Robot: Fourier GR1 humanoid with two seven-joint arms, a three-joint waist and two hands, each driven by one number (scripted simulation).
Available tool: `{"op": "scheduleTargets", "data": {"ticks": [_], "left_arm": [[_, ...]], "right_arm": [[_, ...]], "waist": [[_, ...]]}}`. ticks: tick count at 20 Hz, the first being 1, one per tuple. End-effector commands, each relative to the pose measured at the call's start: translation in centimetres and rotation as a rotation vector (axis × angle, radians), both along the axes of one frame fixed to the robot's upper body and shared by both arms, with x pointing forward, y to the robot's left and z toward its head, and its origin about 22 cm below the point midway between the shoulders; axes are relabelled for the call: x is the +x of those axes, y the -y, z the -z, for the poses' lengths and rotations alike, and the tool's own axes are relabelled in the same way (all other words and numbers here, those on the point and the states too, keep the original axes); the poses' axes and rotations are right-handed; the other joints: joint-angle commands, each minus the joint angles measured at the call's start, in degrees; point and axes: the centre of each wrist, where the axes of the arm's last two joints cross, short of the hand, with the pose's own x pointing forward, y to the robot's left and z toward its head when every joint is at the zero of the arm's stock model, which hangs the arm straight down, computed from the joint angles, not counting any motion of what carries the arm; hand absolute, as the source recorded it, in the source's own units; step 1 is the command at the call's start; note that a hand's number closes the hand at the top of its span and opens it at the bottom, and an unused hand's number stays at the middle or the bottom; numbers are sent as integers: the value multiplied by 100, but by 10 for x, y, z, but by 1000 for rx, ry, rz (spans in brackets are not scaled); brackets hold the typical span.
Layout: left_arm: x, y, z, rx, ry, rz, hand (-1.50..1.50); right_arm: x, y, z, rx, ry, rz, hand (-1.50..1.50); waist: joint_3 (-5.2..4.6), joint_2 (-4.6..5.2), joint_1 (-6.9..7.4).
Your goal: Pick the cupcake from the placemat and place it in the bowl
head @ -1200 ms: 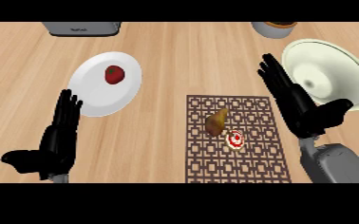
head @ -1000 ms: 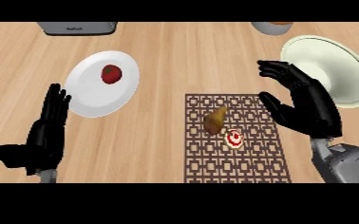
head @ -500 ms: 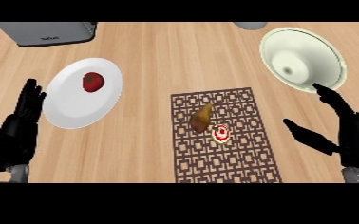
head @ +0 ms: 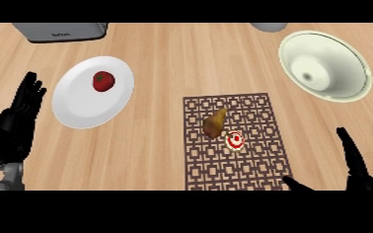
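A small cupcake (head: 235,141) with red-and-white top sits on the brown patterned placemat (head: 255,168), just right of a brown pear (head: 215,122). The cream bowl (head: 324,71) stands at the upper right, empty. My right hand (head: 354,164) shows at the lower right corner, open, thumb spread toward the mat, well right of and below the cupcake. At the left edge my left hand (head: 18,123) rests open with fingers up.
A white plate (head: 84,103) with a red tomato (head: 103,81) lies left of the mat. A grey appliance (head: 62,30) stands at the top left and a grey round object (head: 268,27) at the top edge.
The view has shifted, so everything sits further left. My right hand has dropped from beside the bowl to the lower right corner. My left hand has slid to the left edge.
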Motion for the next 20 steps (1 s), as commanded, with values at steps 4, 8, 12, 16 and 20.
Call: {"op": "scheduleTargets", "data": {"ticks": [4,8,12,16,20], "left_arm": [[12,9,-8,24,7,46,0],[19,24,-5,-2,8,94,0],[25,27,-17,3,24,102,0],[31,27,-25,5,9,131,0],[31,36,-17,-12,7,138,0]], "right_arm": [[-13,-20,-60,-66,-31,105,-150],[2,-33,-96,-102,-143,133,-150],[3,-42,-101,-156,-390,59,-150],[28,-45,-101,-140,-521,39,-150],[53,-50,-107,-91,-609,-21,-150]], "waist": [[8,73,284],[21,114,508],[25,138,627],[37,160,715],[42,151,726]]}}
